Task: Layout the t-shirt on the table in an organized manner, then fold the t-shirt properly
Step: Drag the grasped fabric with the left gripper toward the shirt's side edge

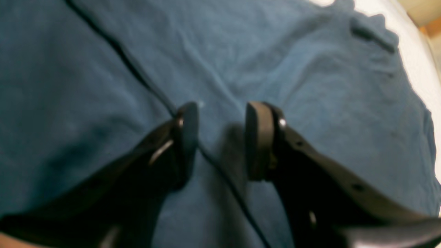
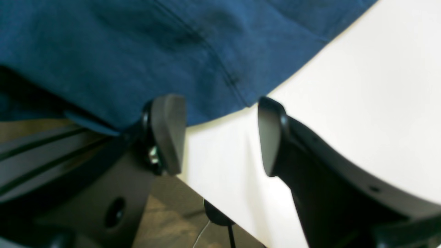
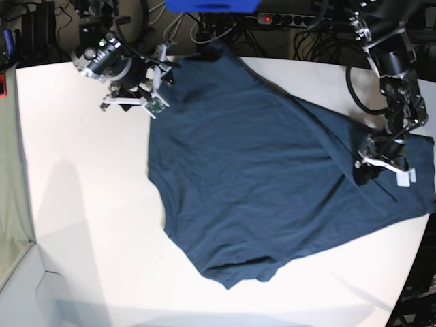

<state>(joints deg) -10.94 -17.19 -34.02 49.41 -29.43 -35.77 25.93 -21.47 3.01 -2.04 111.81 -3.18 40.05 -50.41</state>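
Note:
The dark navy t-shirt lies spread and wrinkled over the middle and right of the white table. In the base view my left gripper is over the shirt's right part. In the left wrist view it is open, its pads low over the cloth, astride a dark seam line. My right gripper is at the shirt's far-left corner. In the right wrist view it is open and empty, just off the shirt's hem, over bare table.
A grey-green panel stands along the table's left side. Cables and a power strip lie behind the far edge. The table's curved edge runs close to the shirt at the right. In the right wrist view the table's edge and the floor show below the gripper.

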